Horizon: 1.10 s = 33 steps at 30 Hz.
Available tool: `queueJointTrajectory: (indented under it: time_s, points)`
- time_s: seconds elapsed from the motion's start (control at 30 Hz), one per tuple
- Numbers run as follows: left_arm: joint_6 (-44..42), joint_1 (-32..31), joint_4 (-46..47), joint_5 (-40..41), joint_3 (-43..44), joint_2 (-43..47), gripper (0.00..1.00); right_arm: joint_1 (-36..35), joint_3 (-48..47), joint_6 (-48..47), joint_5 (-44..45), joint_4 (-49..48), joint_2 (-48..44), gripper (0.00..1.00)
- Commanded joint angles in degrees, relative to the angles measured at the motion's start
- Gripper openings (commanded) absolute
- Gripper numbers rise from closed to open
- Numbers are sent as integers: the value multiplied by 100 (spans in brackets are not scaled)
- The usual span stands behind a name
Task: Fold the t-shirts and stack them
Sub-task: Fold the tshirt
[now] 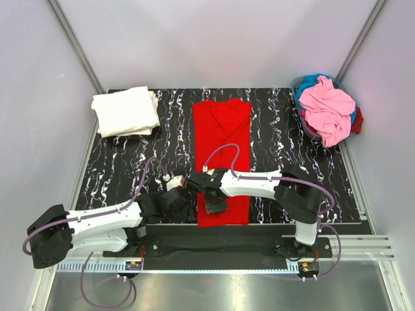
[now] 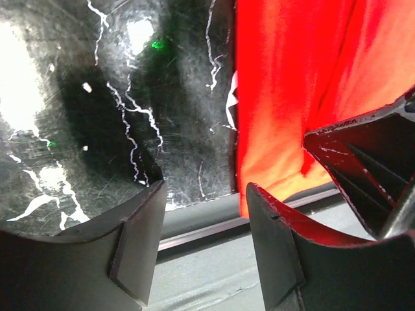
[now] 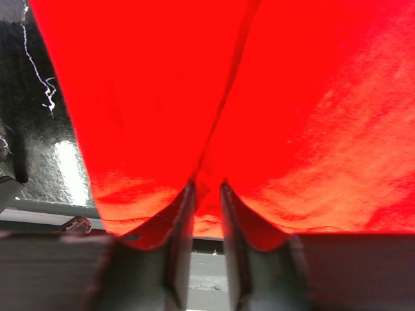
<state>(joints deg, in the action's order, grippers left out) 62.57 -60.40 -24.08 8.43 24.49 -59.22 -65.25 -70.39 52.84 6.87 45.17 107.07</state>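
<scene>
Nearest me in the top view is the arms' mounting plate. Just beyond it the red shirt lies on the table as a long narrow strip with its sleeves folded in. The left gripper is beside its near hem and the right gripper is over it. I judge this shirt about half done, with the end-to-end folds left. A white shirt sits folded at the far left, the start of the stack. The basket at far right holds a pink shirt, a blue shirt and a dark red shirt, all crumpled, so most of the job remains.

On the left wrist view, the left gripper stands well open with nothing between its jaws, just beside the strip's near left corner.

On the right wrist view, the right gripper has its jaws narrow at the hem, red cloth at the tips. I cannot tell whether they have hold.
</scene>
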Motion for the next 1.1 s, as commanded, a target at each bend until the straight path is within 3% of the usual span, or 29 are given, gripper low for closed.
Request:
queueJointTrajectory:
  time_s: [0.0, 0.3, 0.4, 0.43, 0.6, 0.8, 1.07]
  points:
    - [-34, -7, 263, 142, 65, 42, 58, -101, -150, 174, 270, 97, 7, 26]
    - [-87, -7, 246, 124, 223, -186, 56, -137, -238, 262, 569, 484, -449, 17]
    - [-95, -15, 254, 115, 267, -230, 55, -137, -186, 288, 604, 519, -599, 8]
    - [-87, -15, 263, 107, 267, -222, 55, -137, -168, 288, 605, 519, -678, 0]
    - [-87, -77, 561, 1, 293, -326, 55, -137, -37, 376, 779, 642, -985, 0]
    - [-183, -156, 711, -87, 583, -915, 56, -137, 385, 920, 1456, 1353, -1995, 0]
    - [-297, -226, 667, -122, 926, -1566, 54, -137, 1912, 2616, 1940, 2249, -4481, 0]
